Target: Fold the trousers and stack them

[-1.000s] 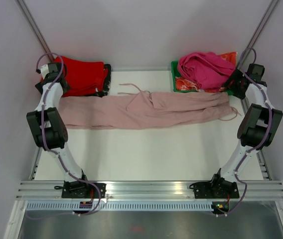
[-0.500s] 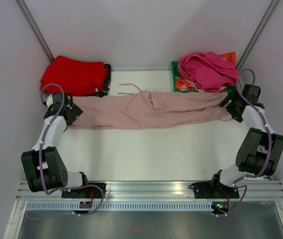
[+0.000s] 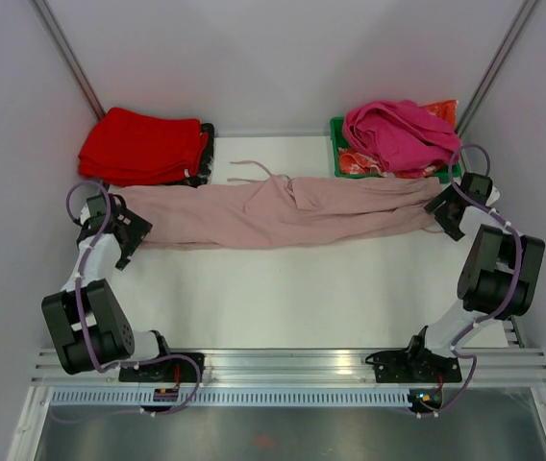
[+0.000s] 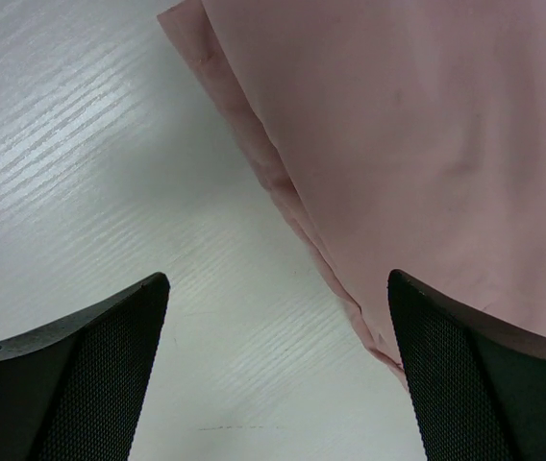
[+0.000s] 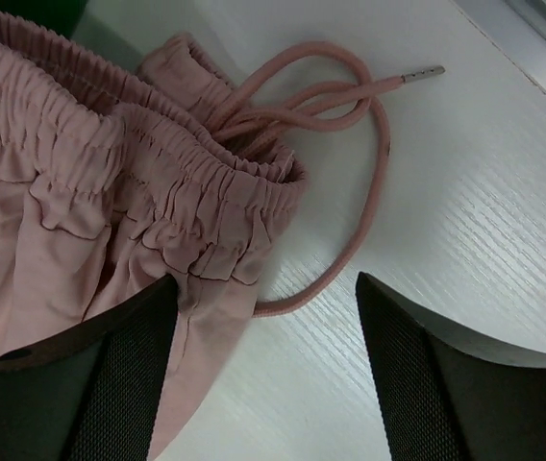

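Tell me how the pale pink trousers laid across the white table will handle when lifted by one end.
The pale dusty-pink trousers look thin and soft, lying flat with gentle creases, so they will probably droop rather than hold shape. The gathered elastic waistband looks bulkier, likely the firmer grip. The loose drawstring cord will probably dangle and trail.

Gathered trousers waistband, looped drawstring, end effector spread

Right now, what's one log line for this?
trousers: stretched out | left gripper: open by hem | right gripper: open by waistband
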### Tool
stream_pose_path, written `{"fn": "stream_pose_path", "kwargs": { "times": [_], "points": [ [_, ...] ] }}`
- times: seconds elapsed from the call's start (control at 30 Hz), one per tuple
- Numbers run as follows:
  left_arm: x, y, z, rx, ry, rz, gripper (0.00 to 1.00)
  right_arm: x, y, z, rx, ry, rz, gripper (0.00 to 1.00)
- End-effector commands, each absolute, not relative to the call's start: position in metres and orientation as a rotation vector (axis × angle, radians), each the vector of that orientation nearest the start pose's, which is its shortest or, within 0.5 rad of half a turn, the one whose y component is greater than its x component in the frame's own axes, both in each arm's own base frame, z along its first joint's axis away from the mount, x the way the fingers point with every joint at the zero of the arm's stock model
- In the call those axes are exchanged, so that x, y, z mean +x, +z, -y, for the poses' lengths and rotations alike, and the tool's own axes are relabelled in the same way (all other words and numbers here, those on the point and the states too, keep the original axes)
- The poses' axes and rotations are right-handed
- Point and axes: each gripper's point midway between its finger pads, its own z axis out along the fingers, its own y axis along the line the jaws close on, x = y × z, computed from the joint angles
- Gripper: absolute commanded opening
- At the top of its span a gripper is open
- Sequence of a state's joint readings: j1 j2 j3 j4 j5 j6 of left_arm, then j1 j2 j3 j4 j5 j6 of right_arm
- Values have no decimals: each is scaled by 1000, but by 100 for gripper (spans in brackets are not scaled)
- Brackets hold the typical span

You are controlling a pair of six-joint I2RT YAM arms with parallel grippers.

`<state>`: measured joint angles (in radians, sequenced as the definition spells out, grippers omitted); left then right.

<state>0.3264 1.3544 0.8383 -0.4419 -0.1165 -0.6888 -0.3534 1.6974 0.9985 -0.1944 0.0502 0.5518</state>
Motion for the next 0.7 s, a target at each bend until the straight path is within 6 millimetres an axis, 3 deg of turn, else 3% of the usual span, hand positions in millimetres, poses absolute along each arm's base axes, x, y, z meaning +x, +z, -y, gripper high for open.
{"fn": "stream_pose_path", "kwargs": {
  "times": [0.0,0.2,0.27,0.37,0.5,0.67],
  "points": [
    [315,83,-99,-1282,-56,-2115,100,421,71,151,1110,16,-2029,80],
    [307,68,-95,-1350,-90,-2132,100,427,54,147,1134,65,-2028,69],
    [305,62,-95,-1365,-97,-2126,100,435,58,149,1130,87,-1984,63],
    [306,53,-99,-1391,-99,-2120,99,435,55,147,1144,107,-1970,41],
    [315,42,-102,-1398,-114,-2114,97,433,57,144,1129,115,-1976,24],
    [333,35,-105,-1380,-158,-2081,96,424,63,139,1115,128,-1984,20]
  ]
}}
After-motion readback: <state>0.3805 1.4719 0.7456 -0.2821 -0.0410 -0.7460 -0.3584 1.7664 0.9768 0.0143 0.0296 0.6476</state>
